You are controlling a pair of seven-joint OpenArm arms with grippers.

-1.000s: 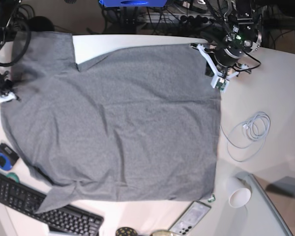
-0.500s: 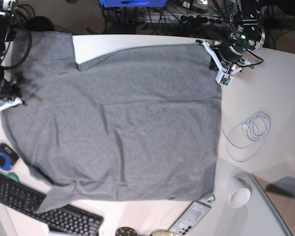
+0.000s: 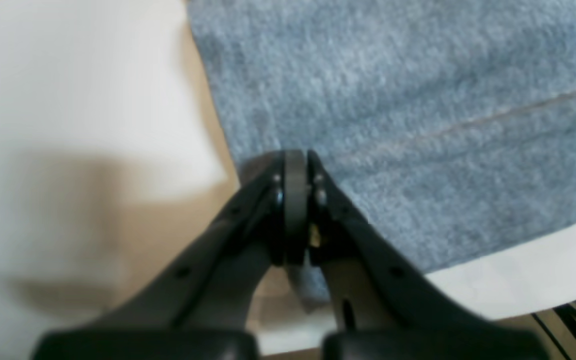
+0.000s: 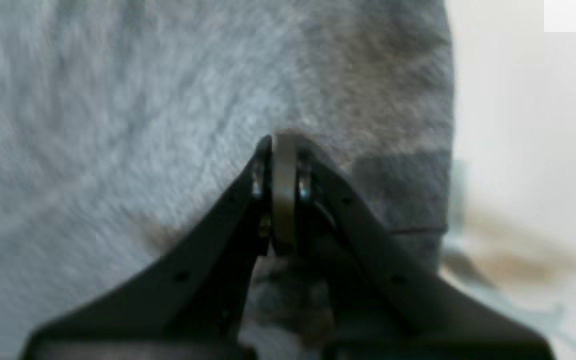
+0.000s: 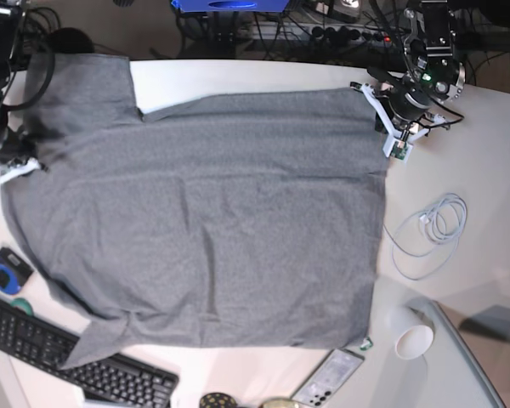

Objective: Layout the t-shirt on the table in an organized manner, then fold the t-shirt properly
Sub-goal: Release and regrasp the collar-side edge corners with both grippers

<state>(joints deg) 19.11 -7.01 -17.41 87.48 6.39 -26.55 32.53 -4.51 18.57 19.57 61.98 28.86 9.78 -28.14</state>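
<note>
The grey t-shirt (image 5: 212,212) lies spread almost flat over the white table (image 5: 480,178), with one sleeve at the far left corner and the other at the near left by the keyboard. My left gripper (image 5: 381,110) is shut at the shirt's far right corner. In the left wrist view its pads (image 3: 295,165) meet at the hem of the t-shirt (image 3: 418,100), with cloth pinched beneath them. My right gripper (image 5: 19,161) is shut at the shirt's left edge. In the right wrist view, the right gripper (image 4: 283,145) sits on the t-shirt (image 4: 118,100) with fabric bunched under it.
A coiled white cable (image 5: 429,225) lies right of the shirt. A white cup (image 5: 412,336) and a glass corner panel (image 5: 472,361) are at the near right. A phone (image 5: 330,378) lies at the near edge, right of centre; a black keyboard (image 5: 68,357) and a blue round object (image 5: 8,274) line the near-left edge.
My left gripper has moved right and a little nearer, drawing the shirt's far right corner with it. The far hem now lies straighter. My right gripper shifted slightly at the left edge.
</note>
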